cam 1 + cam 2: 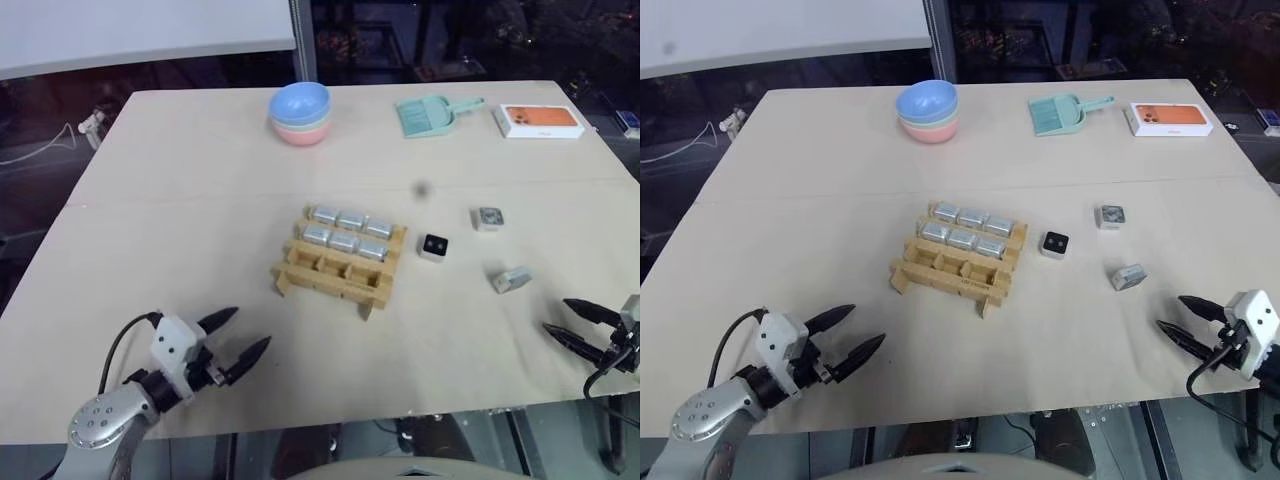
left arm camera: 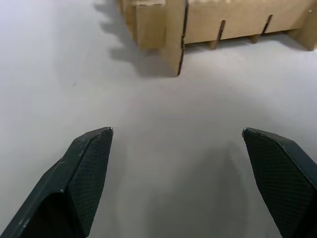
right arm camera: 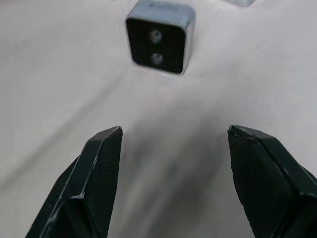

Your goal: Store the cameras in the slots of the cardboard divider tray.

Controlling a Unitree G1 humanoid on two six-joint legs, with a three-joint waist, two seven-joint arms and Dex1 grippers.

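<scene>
The cardboard divider tray point(image 1: 335, 281) sits mid-table, its two far rows filled with several silver cameras point(image 1: 344, 242) and its near row of slots bare. Three loose cameras lie to its right: a black-faced one point(image 1: 433, 246), one further back point(image 1: 488, 218), and one tipped over point(image 1: 511, 279). My left gripper point(image 1: 248, 328) hovers open near the table's front left, pointing at the tray point(image 2: 223, 22). At the front right my right gripper point(image 1: 559, 315) is open and empty, and a dark-faced camera point(image 3: 158, 44) lies ahead of its fingers.
At the table's far side stand stacked blue and pink bowls point(image 1: 300, 112), a teal dustpan-like tray point(image 1: 428, 116) and a white-and-orange flat box point(image 1: 540, 120). Both grippers hang close to the table's front edge point(image 1: 330, 418).
</scene>
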